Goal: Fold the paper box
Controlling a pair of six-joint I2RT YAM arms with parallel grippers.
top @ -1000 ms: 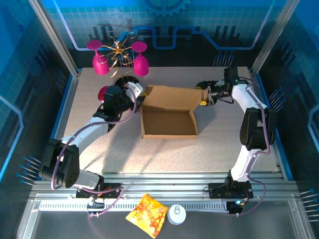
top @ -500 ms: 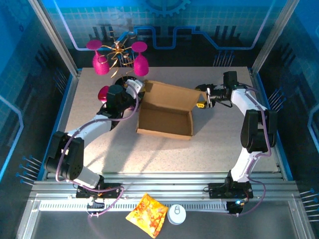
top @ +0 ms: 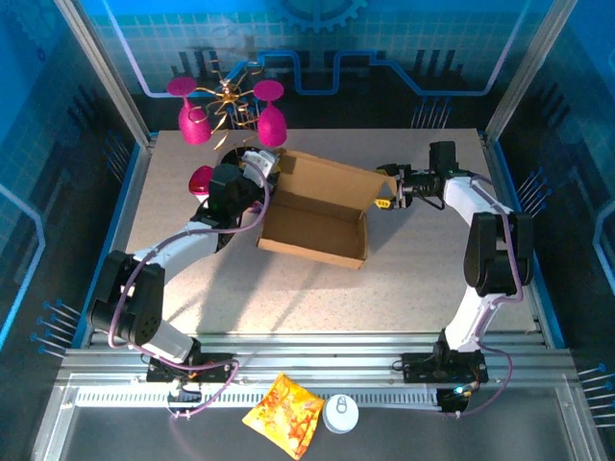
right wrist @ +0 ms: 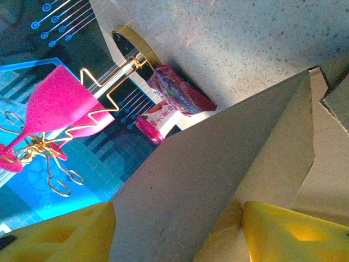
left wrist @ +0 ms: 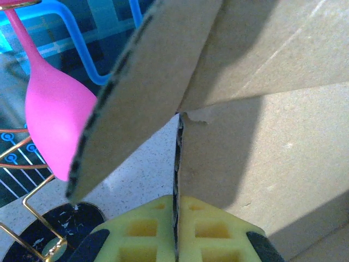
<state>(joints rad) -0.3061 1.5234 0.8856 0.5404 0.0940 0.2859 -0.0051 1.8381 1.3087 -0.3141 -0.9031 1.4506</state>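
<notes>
Paper box [top: 317,229] mid-tabletop [top: 317,298]: plain brown corrugated, tray open, lid raised at rear. Left hand [left wrist: 177,232] pinches the lid's left edge. Right hand [top: 387,195] spread around lid's corner flap, seemingly not gripping.

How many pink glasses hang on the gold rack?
2: the left glass hangs on the gold rack's left side, the right glass on its right. More may be hidden.

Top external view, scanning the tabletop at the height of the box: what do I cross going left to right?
pink snack packet → left pincer → paper box → right pincer
</notes>
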